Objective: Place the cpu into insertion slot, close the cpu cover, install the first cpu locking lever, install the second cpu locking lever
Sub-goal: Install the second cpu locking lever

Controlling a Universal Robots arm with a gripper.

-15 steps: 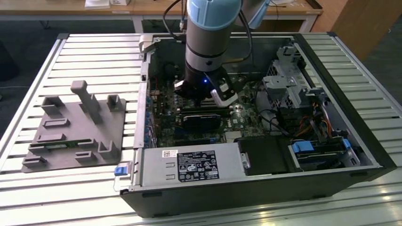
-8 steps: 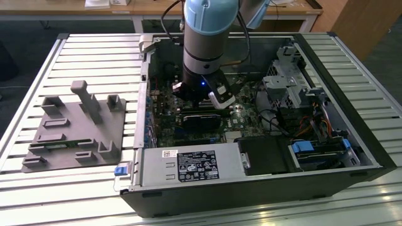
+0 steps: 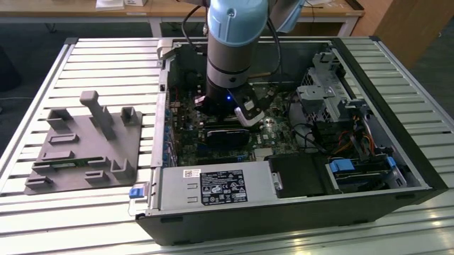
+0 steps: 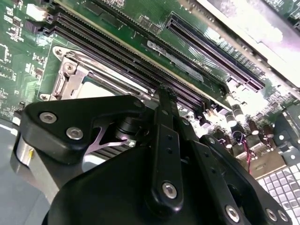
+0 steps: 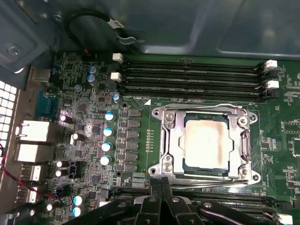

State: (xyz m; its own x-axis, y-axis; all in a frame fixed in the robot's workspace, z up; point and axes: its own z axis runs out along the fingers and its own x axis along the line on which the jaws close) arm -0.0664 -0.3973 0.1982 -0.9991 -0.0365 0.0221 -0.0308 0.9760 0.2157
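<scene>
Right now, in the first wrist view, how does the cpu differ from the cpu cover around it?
The cpu is a solid, flat square with a dull tan metal face; the cpu cover is a silvery frame with an open middle window. The cpu is the smaller one and sits inside that window; the cpu cover surrounds it and lies closed, flat over the socket. Both are square, metallic and lie level with the green board.
</scene>
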